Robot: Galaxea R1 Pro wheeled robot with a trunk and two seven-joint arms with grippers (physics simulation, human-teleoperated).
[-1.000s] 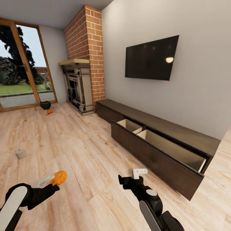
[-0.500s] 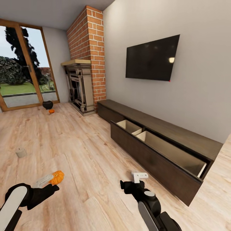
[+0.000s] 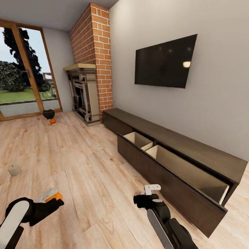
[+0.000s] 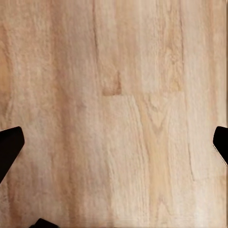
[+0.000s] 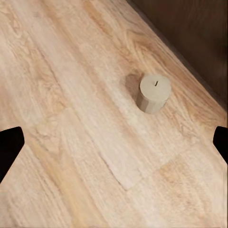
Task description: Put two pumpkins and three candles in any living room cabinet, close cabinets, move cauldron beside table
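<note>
My left gripper (image 3: 48, 197) hangs low over the floor, open and holding nothing. An orange pumpkin (image 3: 57, 196) on the floor peeks out from behind it. The left wrist view has bare planks between the spread fingertips (image 4: 9, 147). My right gripper (image 3: 152, 189) is open above a cream candle (image 5: 154, 92) that stands on the floor close to the dark cabinet front (image 5: 199, 38). A second candle (image 3: 14, 169) stands at the left. Far back by the glass door sit the black cauldron (image 3: 48, 113) and a second pumpkin (image 3: 52, 121). The long dark cabinet (image 3: 166, 166) has its wide drawer pulled out.
The open drawer (image 3: 193, 173) juts into the floor to the right of my right arm. A brick fireplace (image 3: 84, 97) stands in the back corner and a TV (image 3: 164, 64) hangs on the wall above the cabinet. Wood floor (image 3: 86, 162) stretches left and ahead.
The whole head view has shifted, so the camera has moved. The near pumpkin has slid down the picture until the left gripper mostly hides it. The left candle now sits nearer the picture's edge.
</note>
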